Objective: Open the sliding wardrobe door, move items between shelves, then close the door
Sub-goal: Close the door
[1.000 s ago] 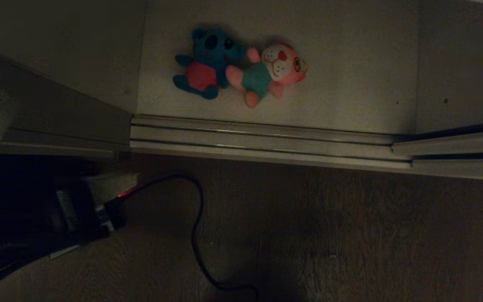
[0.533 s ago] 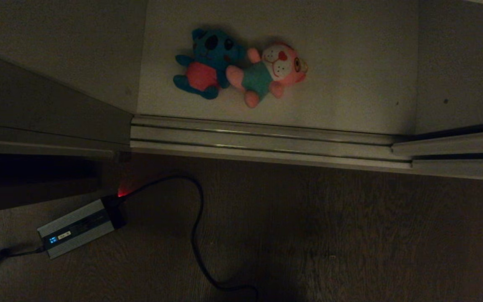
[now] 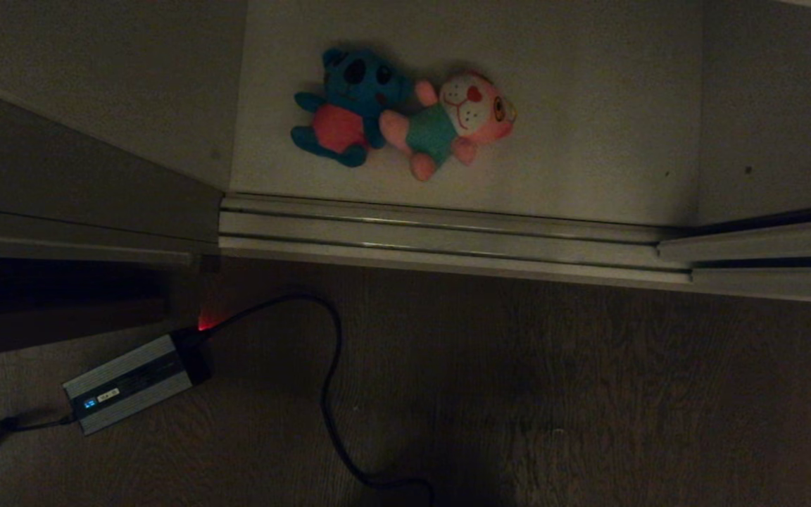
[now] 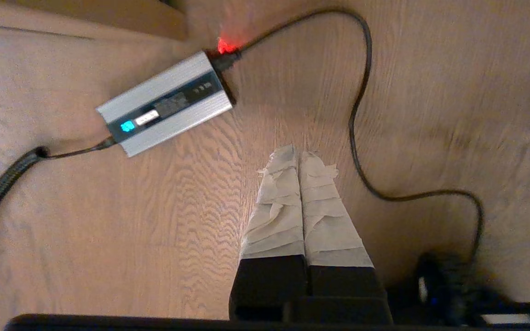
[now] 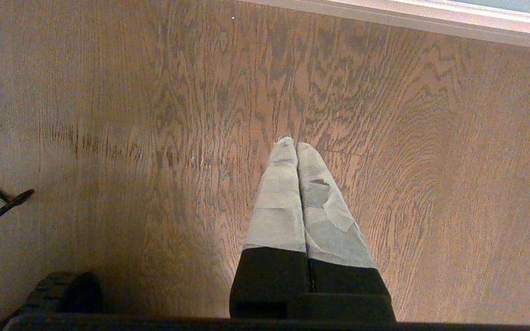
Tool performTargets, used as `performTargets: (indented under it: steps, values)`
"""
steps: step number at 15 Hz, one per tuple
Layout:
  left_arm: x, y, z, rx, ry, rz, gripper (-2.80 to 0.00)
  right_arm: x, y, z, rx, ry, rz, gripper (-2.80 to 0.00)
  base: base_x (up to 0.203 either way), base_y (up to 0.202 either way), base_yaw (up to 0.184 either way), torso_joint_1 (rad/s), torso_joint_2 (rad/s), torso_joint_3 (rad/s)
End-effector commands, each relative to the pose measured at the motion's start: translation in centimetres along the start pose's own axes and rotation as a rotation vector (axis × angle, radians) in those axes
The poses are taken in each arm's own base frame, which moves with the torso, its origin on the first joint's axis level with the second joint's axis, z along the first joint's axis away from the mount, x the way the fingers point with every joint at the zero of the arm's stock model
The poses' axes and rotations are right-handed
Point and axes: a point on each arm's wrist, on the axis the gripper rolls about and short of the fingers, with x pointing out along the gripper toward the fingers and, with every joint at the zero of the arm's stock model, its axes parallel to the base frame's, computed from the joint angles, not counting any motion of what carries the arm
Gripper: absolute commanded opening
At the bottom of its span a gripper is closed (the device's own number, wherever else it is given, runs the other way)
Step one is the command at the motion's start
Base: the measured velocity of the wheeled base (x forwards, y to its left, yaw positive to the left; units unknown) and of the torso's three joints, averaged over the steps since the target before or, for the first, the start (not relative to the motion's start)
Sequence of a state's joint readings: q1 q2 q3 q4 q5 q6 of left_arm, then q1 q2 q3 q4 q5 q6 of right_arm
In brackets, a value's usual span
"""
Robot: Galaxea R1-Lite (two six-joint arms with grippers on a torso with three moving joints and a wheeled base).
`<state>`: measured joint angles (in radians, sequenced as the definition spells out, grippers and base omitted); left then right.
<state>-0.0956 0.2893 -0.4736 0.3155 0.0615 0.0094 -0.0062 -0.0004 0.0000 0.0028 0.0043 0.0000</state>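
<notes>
Two plush toys lie side by side on the white bottom shelf point(image 3: 588, 105) of the open wardrobe: a teal-blue one with a red belly point(image 3: 349, 105) and a pink one in a teal outfit point(image 3: 458, 120), touching each other. The sliding wardrobe door point(image 3: 82, 190) stands at the right of the opening. Neither arm shows in the head view. My left gripper point(image 4: 299, 154) is shut and empty, pointing down at the wooden floor close to a silver power adapter point(image 4: 166, 103). My right gripper point(image 5: 292, 143) is shut and empty over bare floor.
A pale metal track point(image 3: 434, 232) runs along the front of the shelf. A second door panel's rail point(image 3: 764, 246) sits at the right. The silver power adapter point(image 3: 131, 384) and its black cable point(image 3: 328, 394) lie on the floor at the front left.
My left arm, a dark shape over the adapter at the lower left a second ago, has drawn out of the head view. The toys and the door have not moved.
</notes>
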Motion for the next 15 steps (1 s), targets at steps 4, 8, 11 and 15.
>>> performTargets:
  steps: [4,8,11,15]
  values:
    - [1.2,-0.7,-4.1,0.091,-0.057,-0.024,-2.8,0.0,0.0,-0.1,0.0,0.004,0.0,-2.8,0.0,0.0,0.0,0.0,0.0,0.0]
    - [0.6,-0.7,-8.2,0.108,-0.153,-0.021,-2.8,0.0,0.0,-0.1,0.0,0.004,0.0,-2.8,0.0,0.0,0.0,0.0,0.0,0.0]
    - [1.9,-0.6,-10.2,0.088,-0.119,0.023,-2.8,0.0,0.0,-0.1,0.0,0.004,0.001,-2.8,0.0,0.0,0.0,0.0,0.0,0.0]
    - [1.9,-0.6,-10.2,0.088,-0.121,0.021,-2.8,0.0,0.0,-0.1,0.0,0.004,0.002,-2.8,0.0,0.0,0.0,0.0,0.0,0.0]
